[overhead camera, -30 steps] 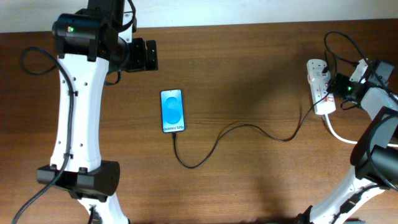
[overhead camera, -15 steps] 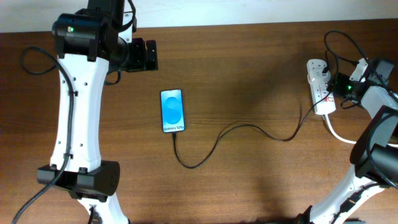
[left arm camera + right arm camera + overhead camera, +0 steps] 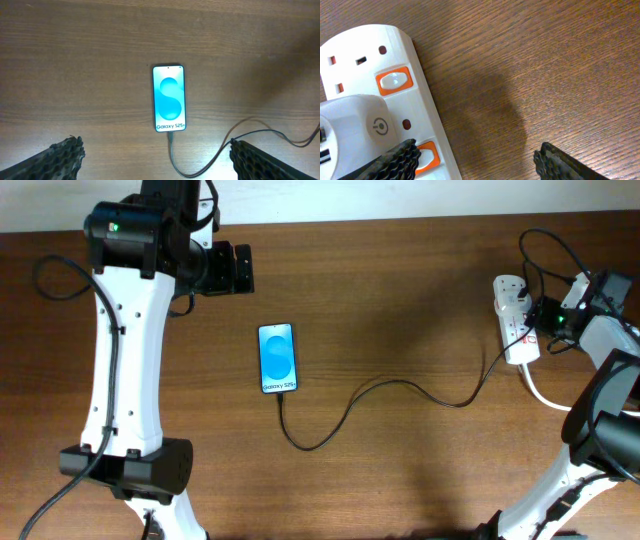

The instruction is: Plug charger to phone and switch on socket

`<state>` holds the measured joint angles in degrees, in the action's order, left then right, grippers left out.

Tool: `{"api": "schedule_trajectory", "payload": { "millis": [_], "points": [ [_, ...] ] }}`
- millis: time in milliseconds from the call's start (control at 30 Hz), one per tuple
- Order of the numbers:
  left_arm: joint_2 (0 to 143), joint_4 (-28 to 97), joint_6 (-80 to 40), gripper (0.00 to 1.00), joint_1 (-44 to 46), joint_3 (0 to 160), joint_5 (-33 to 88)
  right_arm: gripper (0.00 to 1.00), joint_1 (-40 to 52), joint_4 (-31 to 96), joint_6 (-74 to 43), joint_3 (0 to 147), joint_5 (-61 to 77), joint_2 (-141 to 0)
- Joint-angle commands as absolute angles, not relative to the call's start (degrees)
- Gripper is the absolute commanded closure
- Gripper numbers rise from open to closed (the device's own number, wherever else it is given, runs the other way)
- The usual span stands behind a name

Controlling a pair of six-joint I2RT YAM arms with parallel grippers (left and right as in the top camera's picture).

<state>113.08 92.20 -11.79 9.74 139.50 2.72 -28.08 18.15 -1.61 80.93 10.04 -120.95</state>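
Note:
The phone lies flat left of the table's middle, its screen lit light blue; it also shows in the left wrist view. The thin black charger meets the phone's bottom edge, loops and runs right to the white socket. My left gripper is open and empty, high behind the phone, fingers wide apart. My right gripper is open at the socket. Its left finger lies over the strip beside an orange-red switch. A second switch sits further up.
A white adapter is plugged into the strip. The thick white cord curves off toward the right edge. Black robot cables arc above the strip. The left arm's white column stands left of the phone.
My right wrist has stayed still at the socket. The left arm, the phone and the charger have not moved.

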Motion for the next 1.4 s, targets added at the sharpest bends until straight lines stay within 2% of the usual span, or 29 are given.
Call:
{"api": "schedule_trajectory", "payload": {
  "millis": [0, 767, 1000, 1033, 1100, 1133, 1367],
  "points": [
    [112.0, 92.3, -11.7, 0.01, 9.7, 140.1, 2.1, 0.20, -24.7, 21.5, -0.4, 79.2, 17.4, -123.8],
    [112.0, 92.3, -11.7, 0.01, 9.7, 140.1, 2.1, 0.19, -24.7, 23.6, -0.4, 79.2, 23.8, -123.8],
    [112.0, 92.3, -11.7, 0.01, 9.7, 140.1, 2.1, 0.20, -24.9, 23.4, -0.4, 79.5, 19.8, -123.8],
    [112.0, 92.3, -11.7, 0.01, 9.7, 140.1, 2.1, 0.14, -24.9, 23.4, -0.5, 79.8, 18.5, -123.8],
    [112.0, 92.3, -11.7, 0.01, 9.7, 140.1, 2.1, 0.09, -25.3, 23.5, -2.3, 80.8, 15.5, -123.7],
    [112.0, 92.3, -11.7, 0.01, 9.7, 140.1, 2.1, 0.01, -25.6, 23.8, -3.2, 81.7, 14.3, -123.7],
    [112.0, 92.3, -11.7, 0.01, 9.7, 140.1, 2.1, 0.02, -29.0, 29.1, -6.5, 91.0, 10.2, -122.6]
  ]
}}
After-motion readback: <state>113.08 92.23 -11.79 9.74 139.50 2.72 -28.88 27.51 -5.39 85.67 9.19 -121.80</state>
